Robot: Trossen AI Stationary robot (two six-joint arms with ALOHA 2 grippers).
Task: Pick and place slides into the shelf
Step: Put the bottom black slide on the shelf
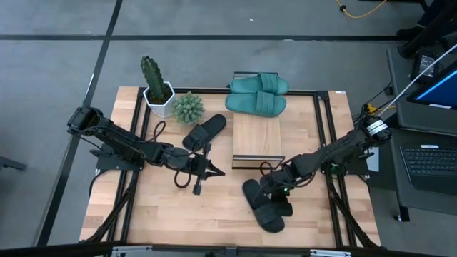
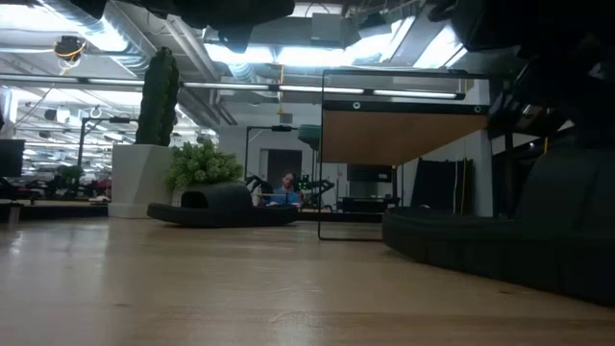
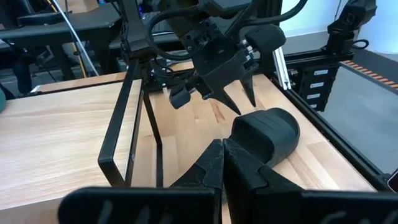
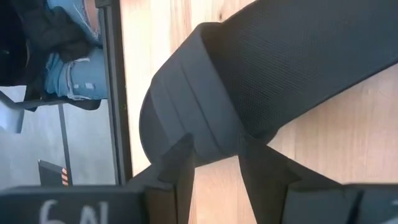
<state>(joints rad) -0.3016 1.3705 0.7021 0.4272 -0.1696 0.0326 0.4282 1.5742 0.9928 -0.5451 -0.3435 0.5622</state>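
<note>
Butcher-block tabletop [image 1: 214, 214] carries a light, flexible black slide [image 4: 280, 81]; right hand [image 4: 214, 162], fingers parted astride its strap edge, should pinch there, while left hand [image 1: 214, 171] waits closed.

Low view across the wooden tabletop [image 2: 192, 288]: a black slide [image 2: 223, 205] lies flat at mid-distance, just in front of a white planter [image 2: 139, 179] holding a tall cactus [image 2: 159, 96] and a bushy green succulent [image 2: 202, 163] beside it. Right of centre stands the shelf [image 2: 404, 135], light wood top on a thin black frame, teal slide edge [image 2: 309, 135] showing at its far left corner. Another black slide [image 2: 500, 245] fills the near right, dark arm parts overhead.
</note>
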